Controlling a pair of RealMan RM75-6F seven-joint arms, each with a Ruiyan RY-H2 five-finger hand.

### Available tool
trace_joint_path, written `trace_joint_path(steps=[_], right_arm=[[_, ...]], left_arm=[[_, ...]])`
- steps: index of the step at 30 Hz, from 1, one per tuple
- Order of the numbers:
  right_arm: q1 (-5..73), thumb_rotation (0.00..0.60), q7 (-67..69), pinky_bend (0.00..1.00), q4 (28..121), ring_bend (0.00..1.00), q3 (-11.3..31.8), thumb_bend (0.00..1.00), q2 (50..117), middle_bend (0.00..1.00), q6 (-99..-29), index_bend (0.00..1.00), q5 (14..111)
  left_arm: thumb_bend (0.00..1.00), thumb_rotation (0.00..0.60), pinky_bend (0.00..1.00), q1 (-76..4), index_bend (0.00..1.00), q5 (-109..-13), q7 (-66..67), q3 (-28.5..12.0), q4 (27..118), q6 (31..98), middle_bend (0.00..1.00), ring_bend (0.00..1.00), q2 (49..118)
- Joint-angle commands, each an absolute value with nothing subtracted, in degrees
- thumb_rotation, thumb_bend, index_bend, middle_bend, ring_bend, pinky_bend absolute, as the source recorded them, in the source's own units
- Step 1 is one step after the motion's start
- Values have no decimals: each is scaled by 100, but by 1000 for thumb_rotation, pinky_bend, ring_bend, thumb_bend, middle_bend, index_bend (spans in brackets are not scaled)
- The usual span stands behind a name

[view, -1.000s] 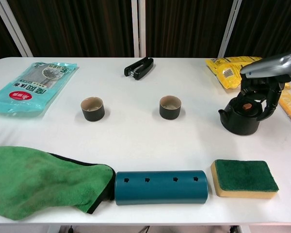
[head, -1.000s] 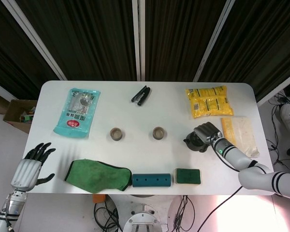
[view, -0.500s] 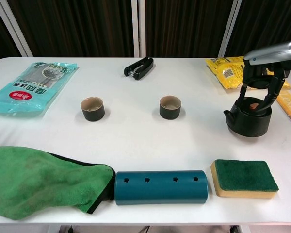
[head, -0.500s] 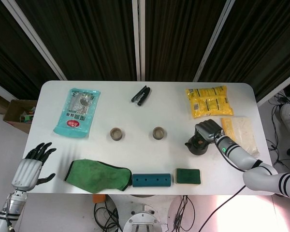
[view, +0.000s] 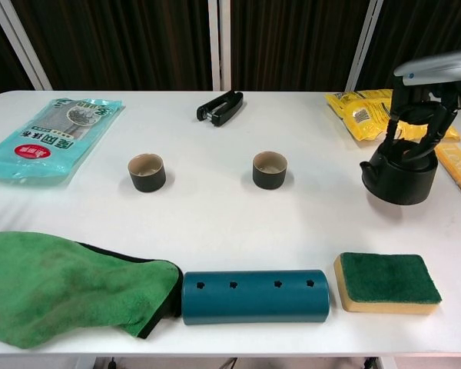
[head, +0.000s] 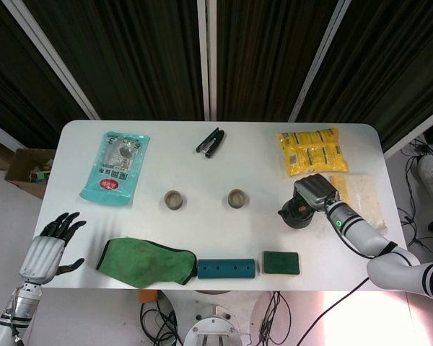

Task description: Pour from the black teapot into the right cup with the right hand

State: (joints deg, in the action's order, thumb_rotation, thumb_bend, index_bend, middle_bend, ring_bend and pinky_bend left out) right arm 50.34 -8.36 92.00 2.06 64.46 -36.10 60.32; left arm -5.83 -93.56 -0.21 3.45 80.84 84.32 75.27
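The black teapot (view: 400,175) hangs a little above the table at the right, its spout pointing left; in the head view the teapot (head: 295,213) shows under my right hand (head: 315,192). My right hand (view: 424,108) grips its wire handle from above. The right cup (view: 270,170), a small dark cup, stands upright near the table's middle, well left of the teapot; the same cup (head: 237,198) is seen from above. My left hand (head: 49,245) is off the table's left front corner, fingers spread, holding nothing.
A second cup (view: 146,172) stands left of the first. A green sponge (view: 387,282) and a teal cylinder (view: 255,295) lie along the front edge, a green cloth (view: 61,283) at front left. A yellow packet (view: 365,112), black stapler (view: 220,107) and teal packet (view: 49,137) lie at the back.
My right hand has lifted the teapot off the table and carried it slightly to the right. The left hand has barely moved.
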Motion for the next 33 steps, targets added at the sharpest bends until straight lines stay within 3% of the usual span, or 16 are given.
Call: trace_joint_path(steps=[1, 14, 33], right_arm=[[4998, 530, -825, 632, 9187, 836, 214, 11, 6464, 969, -3655, 1000, 6043], [4860, 530, -813, 684, 9017, 875, 251, 21, 6580, 1000, -3815, 1000, 6083], [4452, 514, -960, 817, 8762, 986, 394, 2, 7003, 1000, -4785, 1000, 6635]], left_arm=[[130, 600, 227, -580, 212, -9354, -18, 348, 8085, 8434, 91, 74, 7526], [130, 600, 227, -578, 212, -9332, -38, 355, 8043, 8413, 91, 74, 7557], [130, 600, 227, -587, 213, -9339, -72, 367, 7976, 8403, 91, 74, 7599]])
